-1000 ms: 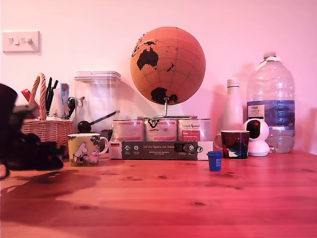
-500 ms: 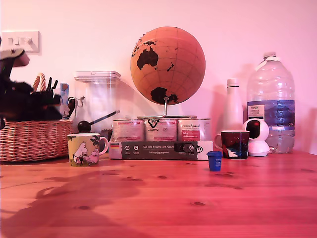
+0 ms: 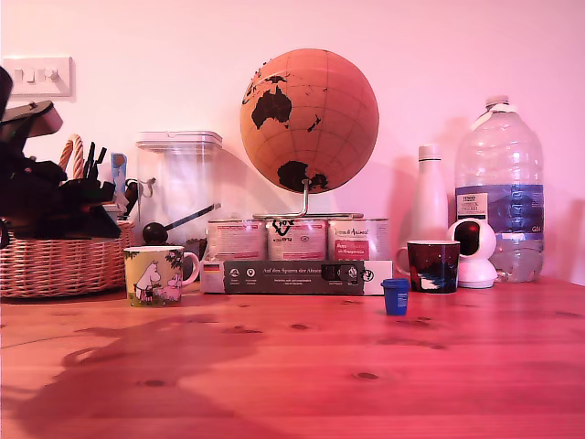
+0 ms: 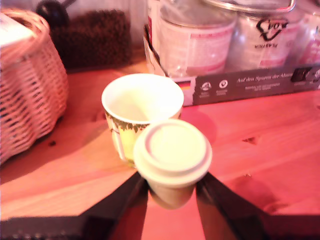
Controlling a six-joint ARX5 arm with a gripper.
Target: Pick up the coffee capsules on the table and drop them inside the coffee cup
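Observation:
A whitish-grey coffee capsule [image 4: 172, 152] with a wide rim sits pinched between my two black fingers [image 4: 120, 200], so my gripper [image 4: 172, 192] is shut on it. Just beyond it in the wrist view stands the coffee cup [image 4: 142, 100], open and pale inside. In the exterior view the yellow-green cartoon cup [image 3: 155, 274] stands on the table at the left. My dark gripper [image 3: 91, 206] hovers above it and to its left, in front of the basket; the held capsule cannot be made out there. A blue capsule [image 3: 396, 296] stands upright on the table right of centre.
A wicker basket [image 3: 55, 265] stands left of the cup. Behind the cup sit a clear canister [image 3: 180, 183], three tins [image 3: 297, 240] in a dark carton, and a globe [image 3: 309, 121]. At the right are a dark mug [image 3: 433, 265], a white bottle, a small camera and a water bottle [image 3: 499, 183].
My arm has risen from table level at the far left to a spot in front of the basket. Over the last half second it shifted slightly right and down. Nothing else has moved.

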